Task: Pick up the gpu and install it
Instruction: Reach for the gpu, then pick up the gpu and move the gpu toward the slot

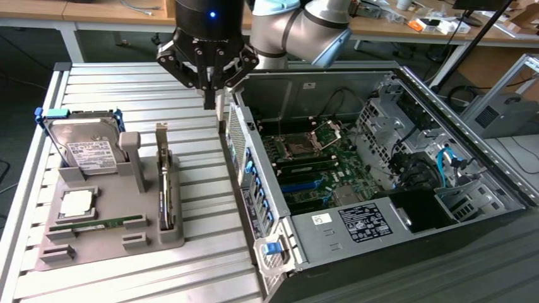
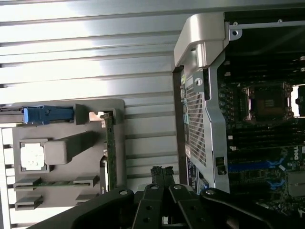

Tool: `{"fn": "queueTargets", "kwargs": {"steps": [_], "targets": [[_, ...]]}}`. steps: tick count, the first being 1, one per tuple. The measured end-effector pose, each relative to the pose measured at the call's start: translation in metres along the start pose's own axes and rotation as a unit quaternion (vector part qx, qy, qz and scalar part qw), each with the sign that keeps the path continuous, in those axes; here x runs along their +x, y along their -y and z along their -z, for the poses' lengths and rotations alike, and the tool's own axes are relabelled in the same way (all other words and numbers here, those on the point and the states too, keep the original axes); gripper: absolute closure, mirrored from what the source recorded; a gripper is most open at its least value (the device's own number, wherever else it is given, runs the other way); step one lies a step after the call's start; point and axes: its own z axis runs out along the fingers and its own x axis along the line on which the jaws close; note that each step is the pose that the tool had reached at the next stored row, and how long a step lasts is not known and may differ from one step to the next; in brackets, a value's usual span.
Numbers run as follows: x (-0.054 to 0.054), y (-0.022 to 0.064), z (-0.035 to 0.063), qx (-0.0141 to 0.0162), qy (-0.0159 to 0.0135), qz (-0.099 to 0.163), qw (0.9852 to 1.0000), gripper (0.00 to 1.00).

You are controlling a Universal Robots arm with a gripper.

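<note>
Exterior view: the gpu (image 1: 166,183) stands on its long edge in a slot of the grey holder (image 1: 101,245), which probably leaves its upper edge free for a grasp from above. Beside it in the same holder are the hard drive (image 1: 84,150), upright, and the memory stick (image 1: 101,223), standing on its long edge. The holder sits on the slatted table (image 1: 194,271). The pincer (image 1: 212,100) hangs with fingers together and empty, above the table between the holder's far end and the open computer case (image 1: 354,221), apart from the card. The case lies on its side so the motherboard (image 1: 312,170) faces upward.
</note>
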Motion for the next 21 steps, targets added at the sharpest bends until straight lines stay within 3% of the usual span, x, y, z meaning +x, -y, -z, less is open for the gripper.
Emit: {"fn": "queueTargets", "kwargs": {"steps": [21], "targets": [[0.013, 0.001, 0.0004, 0.0, 0.0, 0.0, 1.0, 0.89]]}}
